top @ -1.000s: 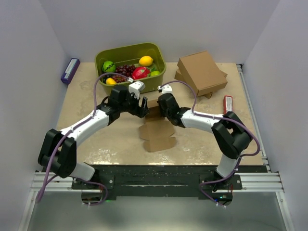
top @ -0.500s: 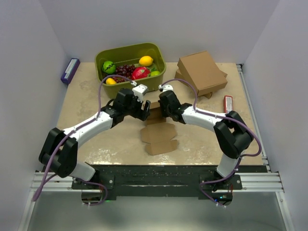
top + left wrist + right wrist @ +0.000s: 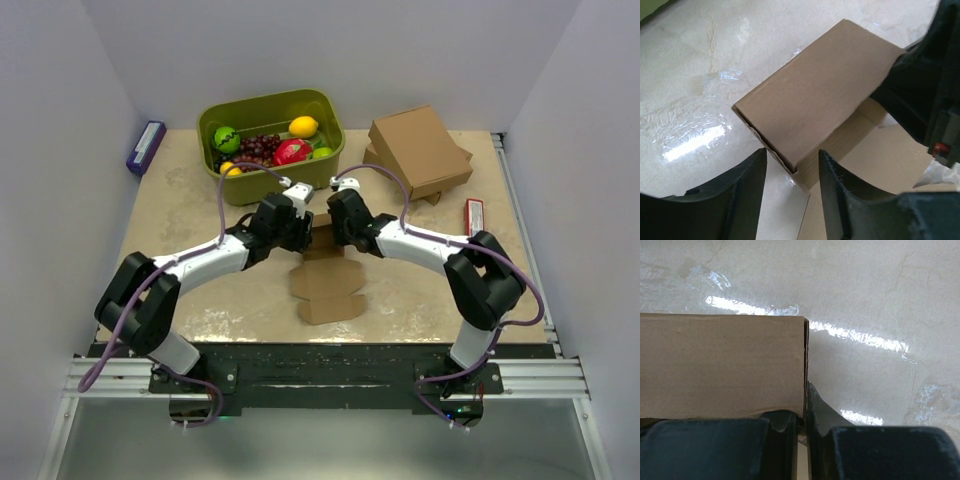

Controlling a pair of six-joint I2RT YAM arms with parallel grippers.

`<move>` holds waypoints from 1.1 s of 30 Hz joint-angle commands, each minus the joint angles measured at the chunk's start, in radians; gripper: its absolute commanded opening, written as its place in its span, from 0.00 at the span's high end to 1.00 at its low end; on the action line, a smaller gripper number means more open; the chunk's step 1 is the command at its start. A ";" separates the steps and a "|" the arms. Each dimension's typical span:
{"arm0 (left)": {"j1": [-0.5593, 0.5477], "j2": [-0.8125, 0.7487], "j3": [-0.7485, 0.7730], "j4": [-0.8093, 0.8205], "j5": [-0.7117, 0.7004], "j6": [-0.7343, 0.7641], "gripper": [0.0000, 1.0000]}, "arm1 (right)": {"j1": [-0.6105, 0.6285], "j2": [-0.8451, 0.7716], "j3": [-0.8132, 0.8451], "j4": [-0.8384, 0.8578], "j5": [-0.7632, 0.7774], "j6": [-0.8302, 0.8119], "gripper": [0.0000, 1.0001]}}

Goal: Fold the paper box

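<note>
Raising a paper box wall is in hand, pinched by the right claw; the parted left claw astride it should be closed.

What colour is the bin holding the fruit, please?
Olive green bin, best seen in top view.

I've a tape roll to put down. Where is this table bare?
Widest: the table's left side, bordered by the purple box, the green fruit bin and the left arm. Smaller: near-right, between the paper box and the right arm. Crowded: the centre, where the left hand and right hand meet at the paper box.
</note>
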 commanded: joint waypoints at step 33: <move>-0.047 -0.009 0.000 0.121 -0.088 -0.043 0.37 | 0.036 0.072 0.115 -0.168 0.250 0.073 1.00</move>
